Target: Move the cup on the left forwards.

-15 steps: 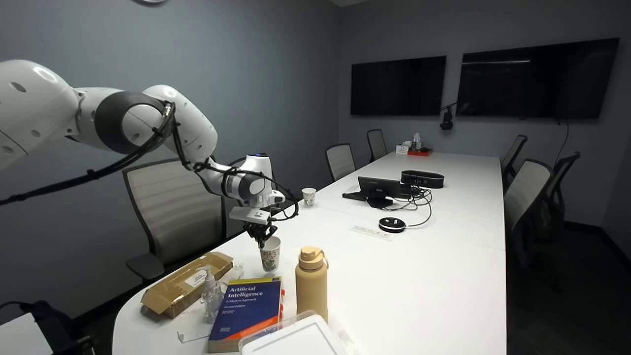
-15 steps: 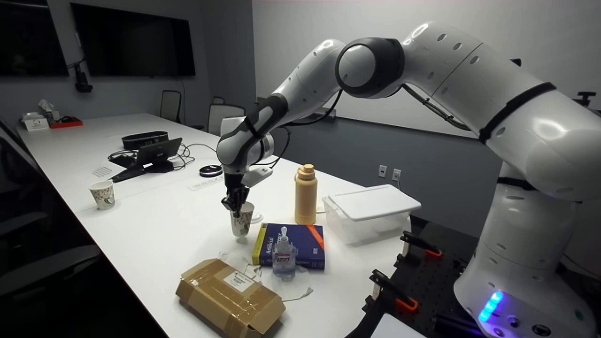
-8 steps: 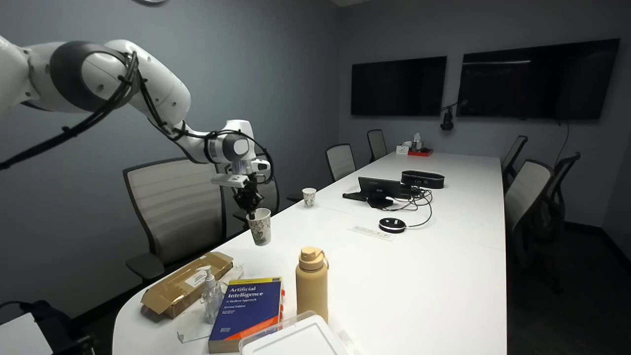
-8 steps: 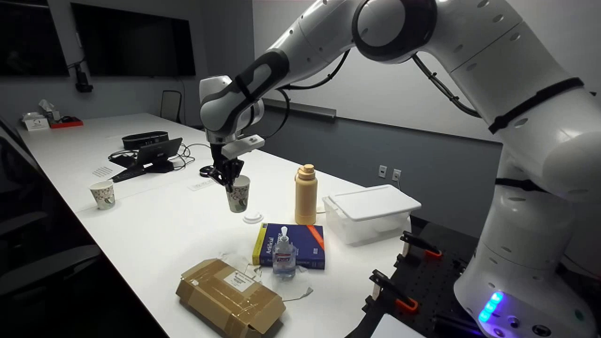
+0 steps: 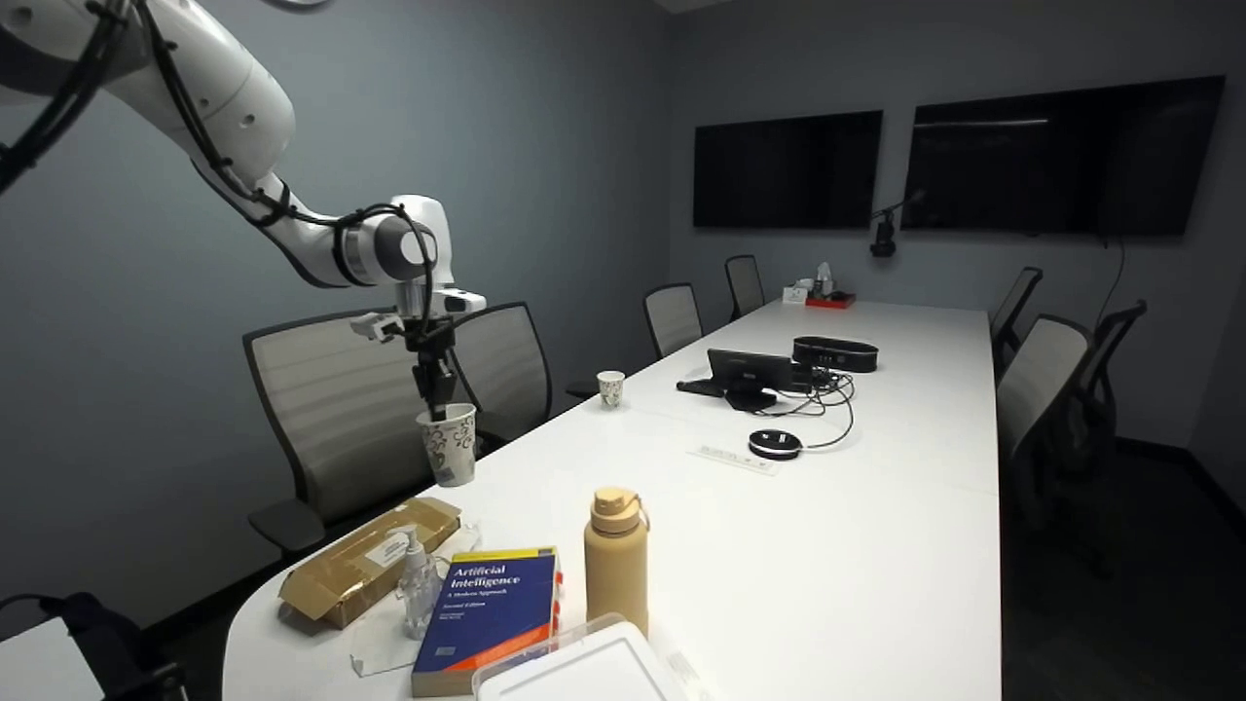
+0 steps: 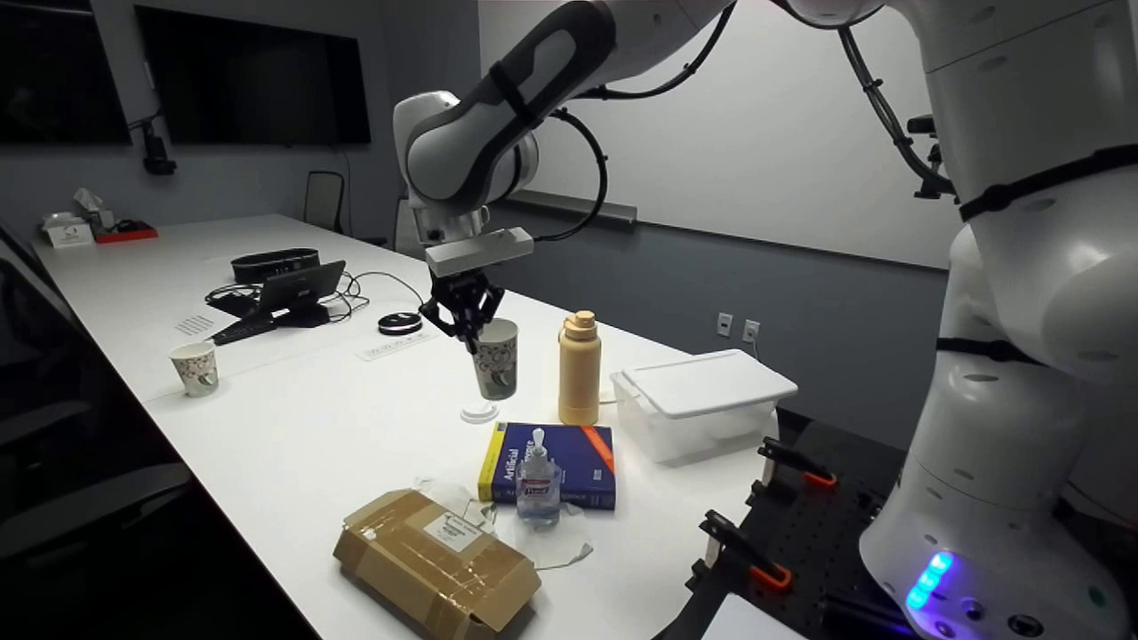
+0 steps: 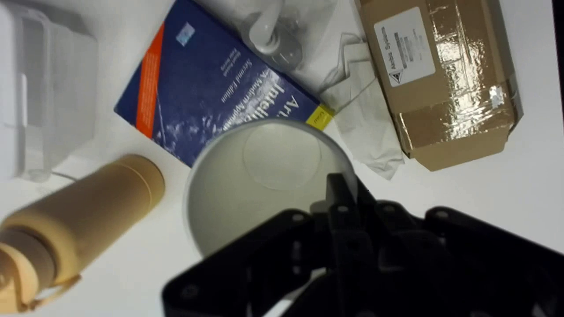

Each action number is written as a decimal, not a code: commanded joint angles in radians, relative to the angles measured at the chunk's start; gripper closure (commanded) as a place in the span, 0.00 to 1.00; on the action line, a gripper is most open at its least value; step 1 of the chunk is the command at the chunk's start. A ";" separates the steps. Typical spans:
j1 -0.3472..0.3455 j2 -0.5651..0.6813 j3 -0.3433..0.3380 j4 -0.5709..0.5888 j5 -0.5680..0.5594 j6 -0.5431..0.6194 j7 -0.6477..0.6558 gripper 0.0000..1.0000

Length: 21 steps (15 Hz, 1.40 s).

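Note:
The cup is white with a leafy pattern and hangs in the air above the table (image 5: 827, 545). It shows in both exterior views, as the cup (image 5: 452, 453) and the cup (image 6: 497, 366), slightly tilted. My gripper (image 5: 438, 413) is shut on its rim, with one finger inside and one outside. In the wrist view my gripper (image 7: 354, 187) pinches the right side of the rim, and the cup (image 7: 264, 180) opens toward the camera, empty inside. Another patterned white cup (image 6: 195, 370) stands upright farther along the table, near its edge.
A tan bottle (image 6: 579, 369), a blue book (image 6: 569, 458), a pump bottle (image 6: 538, 489), a cardboard box (image 6: 436, 560) and a lidded clear bin (image 6: 676, 427) stand near the robot. A white lid (image 6: 480, 412) lies on the table. A tablet device (image 5: 750, 372) with cables sits farther off.
The gripper has raised the cup from low over the table. It has moved up and left in one exterior view, up and then right in the other, still holding the rim.

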 commanded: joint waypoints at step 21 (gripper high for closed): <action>-0.182 -0.238 -0.111 -0.884 -0.166 0.807 0.291 0.99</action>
